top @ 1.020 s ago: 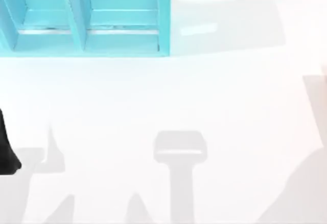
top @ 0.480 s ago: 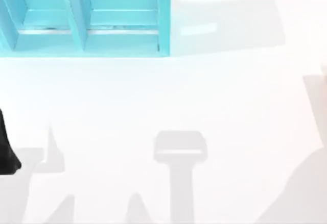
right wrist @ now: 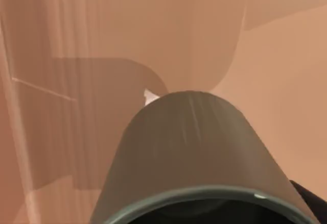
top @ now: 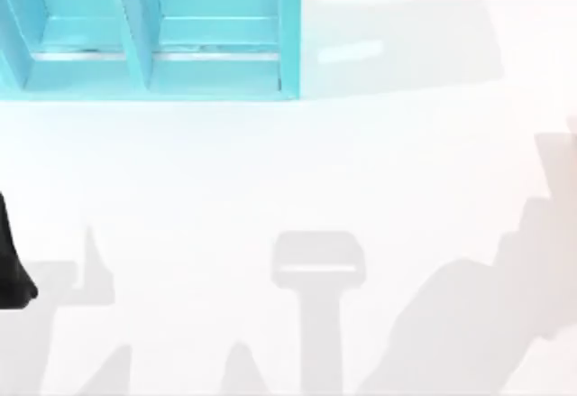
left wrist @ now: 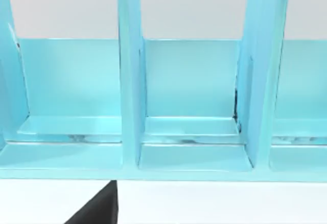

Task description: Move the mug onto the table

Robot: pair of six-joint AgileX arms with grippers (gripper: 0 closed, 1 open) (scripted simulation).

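Note:
The olive-green mug (right wrist: 189, 152) hangs very close in the right wrist view, its dark rim nearest the camera and tan-lit surfaces well beyond it. My right gripper is shut on it, and one black finger (right wrist: 309, 199) shows at the mug's side. The white table (top: 270, 170) spreads across the top view, with a large arm shadow (top: 469, 324) on its right front part. My left arm (top: 11, 261) stays parked at the table's left edge. A black part of the left gripper (left wrist: 97, 211) shows in the left wrist view.
The turquoise-blue shelf unit (top: 288, 44) stands at the back left of the table. Its compartments (left wrist: 191, 96) face the left wrist camera. White table surface lies in front of the shelf.
The arm shadow on the table's right side has grown and spread toward the left. The left arm has not moved.

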